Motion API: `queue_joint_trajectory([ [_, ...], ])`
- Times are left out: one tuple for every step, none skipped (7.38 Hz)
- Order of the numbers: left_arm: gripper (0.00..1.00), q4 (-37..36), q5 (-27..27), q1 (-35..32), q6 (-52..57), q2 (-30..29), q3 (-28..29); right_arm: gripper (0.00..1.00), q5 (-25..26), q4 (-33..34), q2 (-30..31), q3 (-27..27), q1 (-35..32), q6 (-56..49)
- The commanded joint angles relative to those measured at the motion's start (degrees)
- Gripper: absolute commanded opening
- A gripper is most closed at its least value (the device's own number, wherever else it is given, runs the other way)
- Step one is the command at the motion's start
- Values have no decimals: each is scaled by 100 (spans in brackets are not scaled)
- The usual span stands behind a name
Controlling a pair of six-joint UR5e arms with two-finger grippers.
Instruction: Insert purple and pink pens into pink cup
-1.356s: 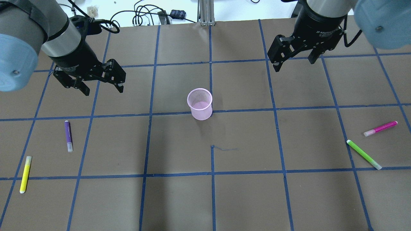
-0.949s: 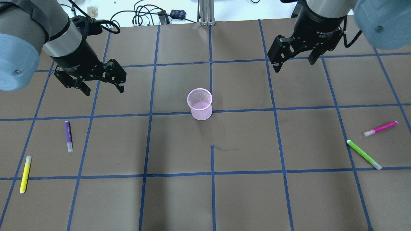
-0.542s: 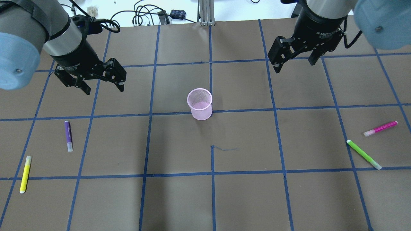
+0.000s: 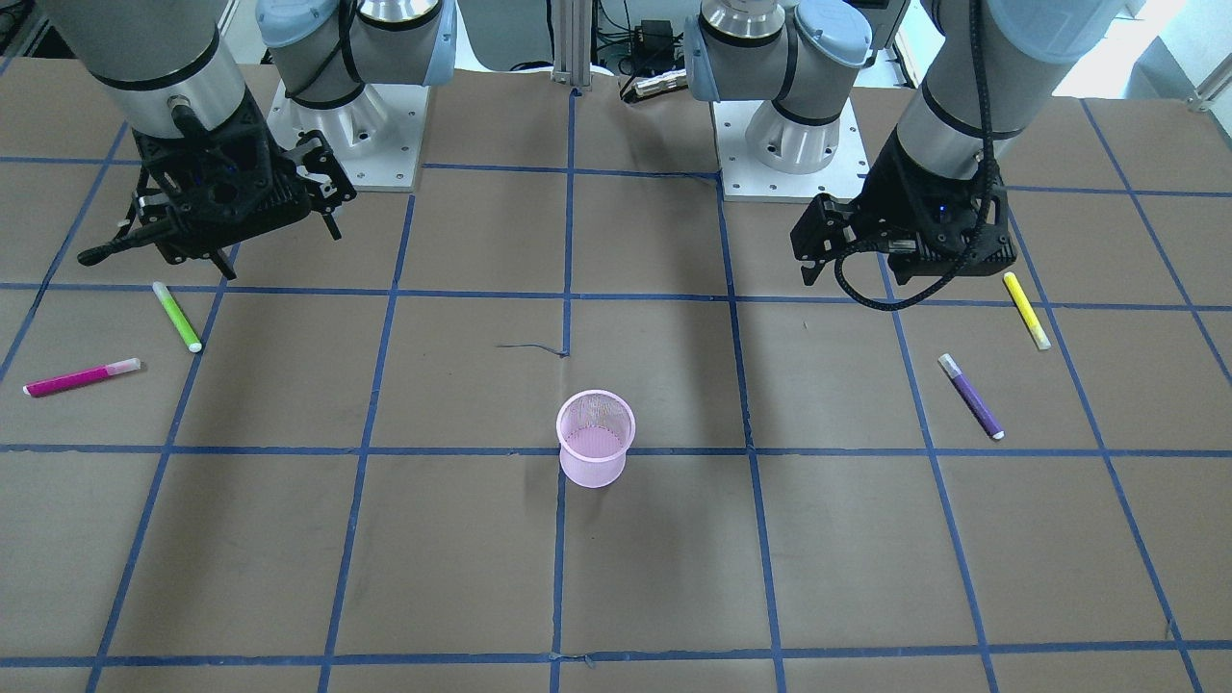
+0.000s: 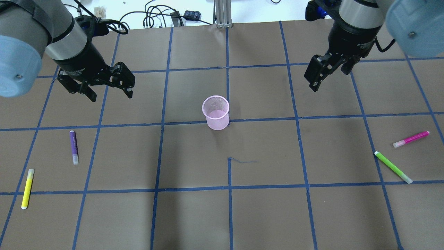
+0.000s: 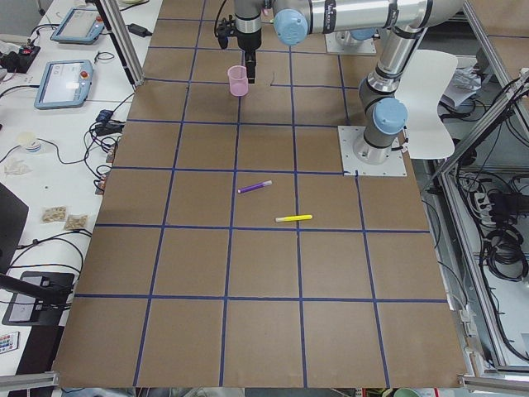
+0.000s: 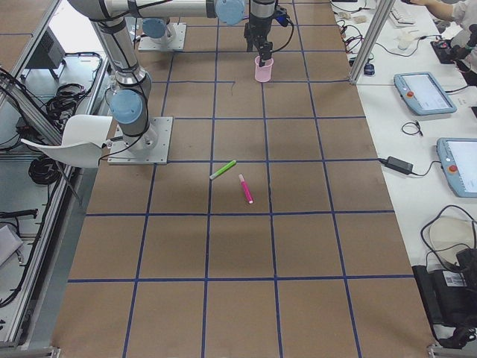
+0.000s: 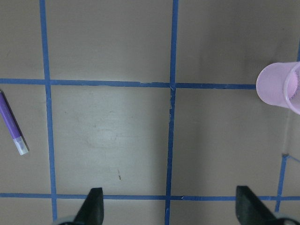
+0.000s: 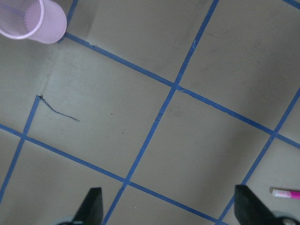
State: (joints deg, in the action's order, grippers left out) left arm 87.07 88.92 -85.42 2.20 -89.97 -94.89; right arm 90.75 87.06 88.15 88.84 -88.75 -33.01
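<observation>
Light falls evenly and diffusely from above, leaving the brown table [image 5: 263, 215] moderately bright; soft, broad shadows without hard edges lie just beside the pink cup [image 5: 216, 113] and well out to either side of it; in the left wrist view a pale sheen spreads left of the cup; the white surface [image 5: 249, 10] beyond the cup is washed out; focus is sharp.

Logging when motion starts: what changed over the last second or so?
The right gripper shifted slightly rightward and rotated; it is open and empty. The left gripper, pink cup, purple pen and pink pen stayed put.
</observation>
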Motion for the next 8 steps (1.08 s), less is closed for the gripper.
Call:
queue_joint_trajectory([
  [100,3,-6,8,0,6,-3,100,-4,-13,1,229,976,-2235],
  [100,3,-23,8,0,6,-3,100,-39,13,1,387,1530,-2871],
  [100,-6,-15,8,0,-3,-3,100,-31,65,-8,606,1936,-3687],
  [100,-6,-23,-1,0,-12,-3,100,-13,240,-17,730,2332,-4461],
  [100,-6,-23,-1,0,14,6,100,-30,633,-130,836,2814,-5277],
  [100,11,-15,8,0,49,6,100,-39,942,-305,967,3237,-6286],
  [100,12,-23,8,0,32,-3,100,-74,1423,-550,1038,3615,-7106],
  [100,29,11,17,0,23,-3,100,-101,1733,-840,1065,3941,-7906],
])
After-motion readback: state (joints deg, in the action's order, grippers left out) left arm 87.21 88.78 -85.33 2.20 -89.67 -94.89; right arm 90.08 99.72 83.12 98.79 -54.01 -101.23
